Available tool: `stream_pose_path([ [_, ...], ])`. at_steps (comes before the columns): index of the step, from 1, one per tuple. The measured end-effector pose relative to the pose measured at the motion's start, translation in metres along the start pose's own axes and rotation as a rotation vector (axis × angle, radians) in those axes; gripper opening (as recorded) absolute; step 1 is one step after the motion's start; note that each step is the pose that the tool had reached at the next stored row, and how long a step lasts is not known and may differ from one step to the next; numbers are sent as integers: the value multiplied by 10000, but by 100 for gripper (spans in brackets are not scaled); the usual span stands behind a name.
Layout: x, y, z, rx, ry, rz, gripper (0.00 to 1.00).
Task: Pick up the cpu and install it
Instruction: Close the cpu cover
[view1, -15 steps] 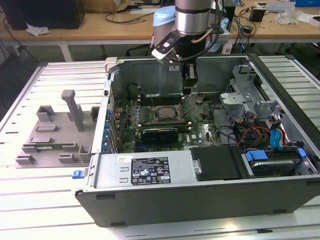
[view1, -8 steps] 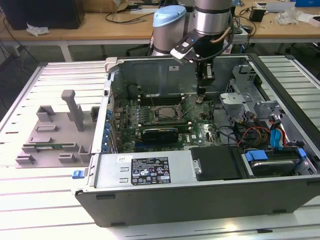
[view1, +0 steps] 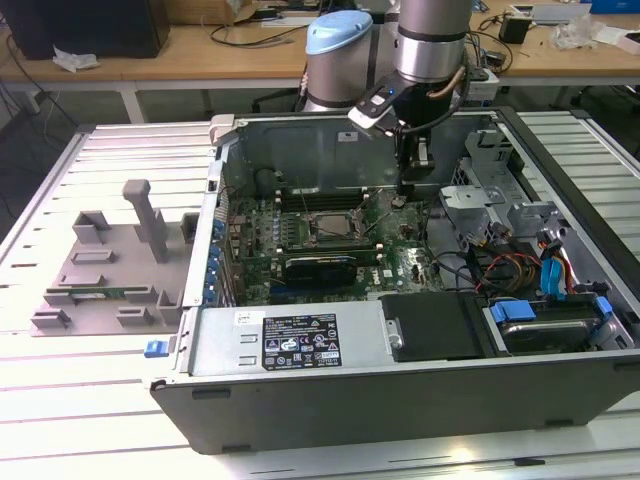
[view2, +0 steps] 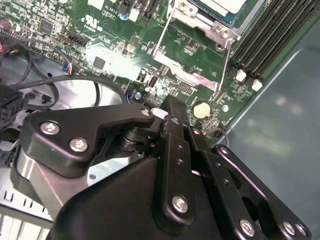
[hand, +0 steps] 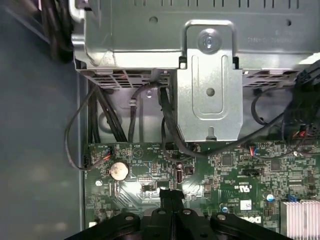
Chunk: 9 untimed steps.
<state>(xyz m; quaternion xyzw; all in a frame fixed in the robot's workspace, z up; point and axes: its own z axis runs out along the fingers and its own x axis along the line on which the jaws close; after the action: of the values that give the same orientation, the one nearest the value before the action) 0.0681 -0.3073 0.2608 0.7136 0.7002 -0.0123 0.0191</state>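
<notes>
The cpu (view2: 226, 4) appears as a pale silver square lying in the metal-framed socket (view2: 200, 22) on the green motherboard (view2: 120, 55); only its corner shows in the second wrist view. In the exterior view the socket (view1: 330, 224) sits mid-board inside the open computer case (view1: 400, 400). My gripper (view1: 403, 192) hangs low over the board, to the exterior view's right of the socket, beside the coin battery (hand: 119, 170). Its black fingers (hand: 171, 196) are pressed together, shut, and I see nothing between them. In the second wrist view the gripper (view2: 170, 107) tip sits just off the battery (view2: 201, 109).
A metal drive cage (hand: 210, 85) with black cables (hand: 170, 135) stands close beyond the gripper. Memory slots (view2: 270, 40) run beside the socket. A finned heatsink (hand: 300, 215) sits on the board. A grey fixture plate (view1: 100, 270) lies on the table at the exterior view's left.
</notes>
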Motion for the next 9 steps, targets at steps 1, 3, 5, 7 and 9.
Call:
stream_pose_path([
  [1,1,0,18,11,0,3,11],
  [3,4,0,92,57,-1,13,11],
  [5,6,-2,135,90,-1,14,11],
  [7,7,-17,157,101,1,13,11],
  [9,7,-28,159,100,6,11,11],
])
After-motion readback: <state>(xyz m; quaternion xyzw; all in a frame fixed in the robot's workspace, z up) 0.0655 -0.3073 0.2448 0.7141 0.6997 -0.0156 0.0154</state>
